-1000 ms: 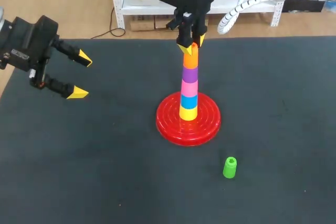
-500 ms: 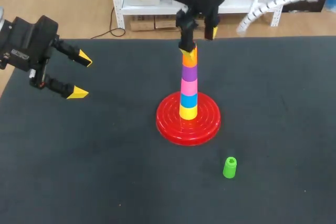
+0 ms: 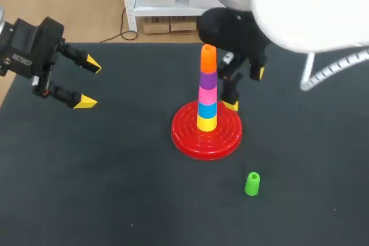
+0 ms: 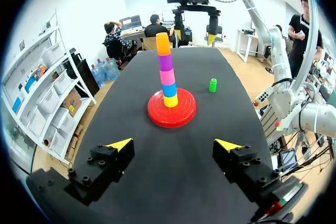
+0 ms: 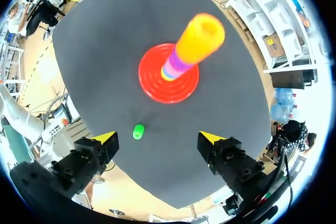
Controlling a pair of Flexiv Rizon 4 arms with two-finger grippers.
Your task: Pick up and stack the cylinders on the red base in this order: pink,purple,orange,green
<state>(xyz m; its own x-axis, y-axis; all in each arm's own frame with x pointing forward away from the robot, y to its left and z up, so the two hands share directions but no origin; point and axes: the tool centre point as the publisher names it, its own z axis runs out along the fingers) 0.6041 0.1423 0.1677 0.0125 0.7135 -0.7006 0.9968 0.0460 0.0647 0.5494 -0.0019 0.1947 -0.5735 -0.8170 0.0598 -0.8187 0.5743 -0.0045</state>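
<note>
On the red base [image 3: 190, 142] stands a stack of yellow, blue, pink and purple cylinders, topped by the orange cylinder [image 3: 208, 59]. My right gripper [image 3: 245, 89] hangs open just right of the stack, holding nothing. From above, its wrist view shows the orange cylinder [image 5: 200, 38], the red base [image 5: 152, 87] and the green cylinder [image 5: 138, 131] ahead of the right gripper [image 5: 158, 138]. The green cylinder [image 3: 252, 184] stands upright on the mat, in front of the base and to its right. My left gripper [image 3: 86, 82] hovers open and empty at the far left; its wrist view has the stack [image 4: 167, 72] far ahead of the left gripper [image 4: 174, 145].
The black mat [image 3: 104, 188] covers the whole table. Nothing else lies on it besides the base and the green cylinder [image 4: 212, 85].
My right gripper opened and let go of the orange cylinder on top of the stack, then drew away to the right. The left arm kept still.
</note>
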